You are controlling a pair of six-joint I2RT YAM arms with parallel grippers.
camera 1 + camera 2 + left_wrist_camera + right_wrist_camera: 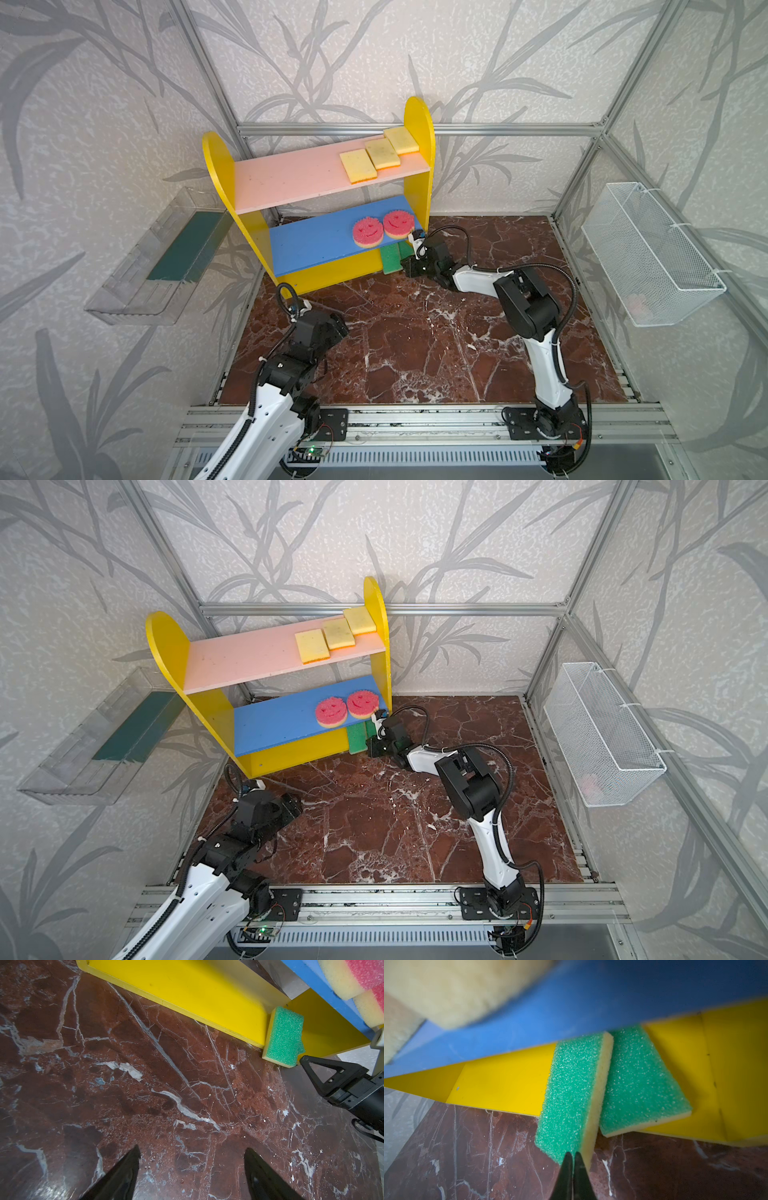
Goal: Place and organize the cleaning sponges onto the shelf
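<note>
- Three yellow sponges [382, 153] line the right end of the pink board [286, 183] of the shelf [216, 166], and only the top views show them. Two pink smiley sponges [368, 232] sit side by side on the blue board [307, 249] below.
- Only the right wrist view shows both green-faced pads clearly. The nearer green sponge [571, 1093] juts past the front edge of the yellow base [500, 1084] over the marble floor [467, 1147], touching the second green sponge [641, 1084], which lies on the base.
- The left wrist view shows just one green pad whole, the second being hidden but for a small corner.
- The right arm reaches low and forward to the shelf's right end. The right gripper [572, 1154] has its fingers nearly pressed together at the nearer green sponge's front corner. Whether they nip the foam cannot be told.
- The left arm is folded near the front left. The left gripper [191, 1151] hangs over bare marble, fingers spread wide and empty.
</note>
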